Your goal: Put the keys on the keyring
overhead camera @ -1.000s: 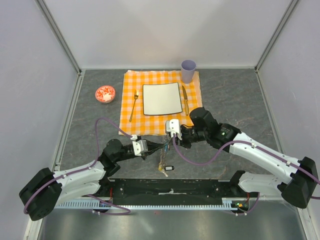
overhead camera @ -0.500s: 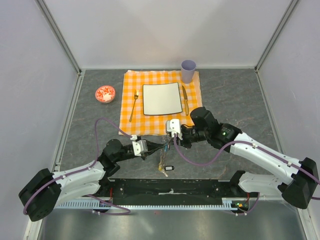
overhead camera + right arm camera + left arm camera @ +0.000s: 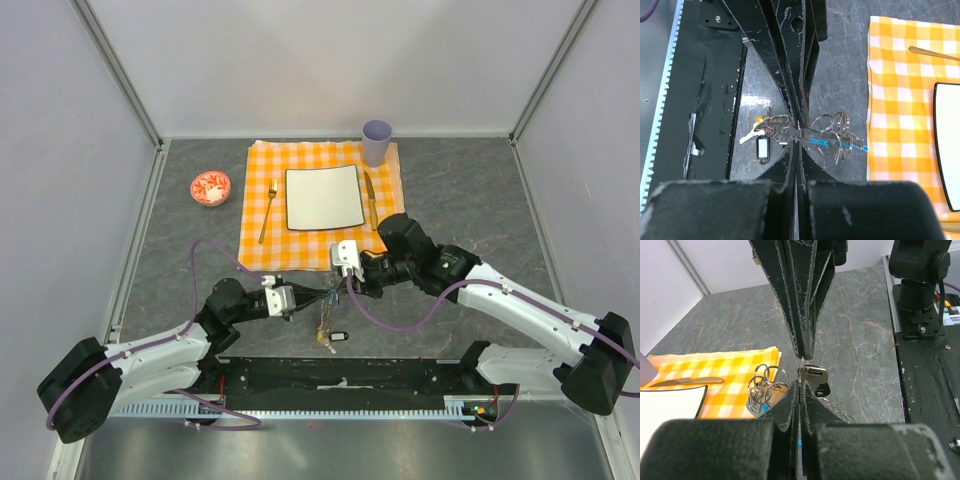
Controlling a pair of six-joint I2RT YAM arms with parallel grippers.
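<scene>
The left gripper (image 3: 322, 296) and right gripper (image 3: 336, 284) are both pinched fully closed, tips nose to nose. Each seems to nip the wire of the keyring (image 3: 832, 131), though which loop is unclear. The bunch runs lengthwise from the checked cloth (image 3: 258, 240) toward the black base plate (image 3: 340, 375), with the blue tag (image 3: 825, 143) at the cloth end and the keys (image 3: 754, 136) at the base end. Bare surface (image 3: 470, 200) opens on either side. Both arms reach inward, low and bent, their forearms converging.
</scene>
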